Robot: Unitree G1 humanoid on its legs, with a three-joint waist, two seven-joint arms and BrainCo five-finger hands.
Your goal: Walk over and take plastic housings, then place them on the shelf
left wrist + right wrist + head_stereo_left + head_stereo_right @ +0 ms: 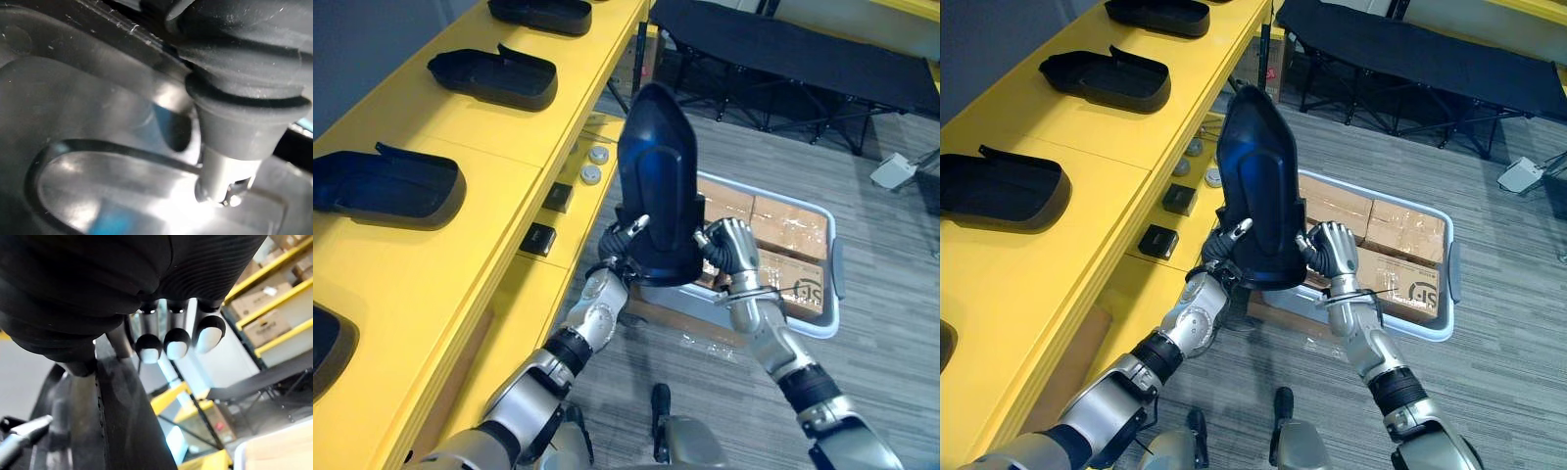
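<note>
Left eye view: right hand (729, 245) around housing (656, 166)

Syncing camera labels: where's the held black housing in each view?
Left eye view: housing upright at centre, clasped between left hand and right hand.
Right eye view: same pose, slightly left of centre.
Left wrist view: its glossy dark surface spreads behind the hand's finger.
Right wrist view: its dark rim sits against the hand's thumb.
Shared landmark: grey bin of cardboard boxes, right of the housing in both eye views.
</note>
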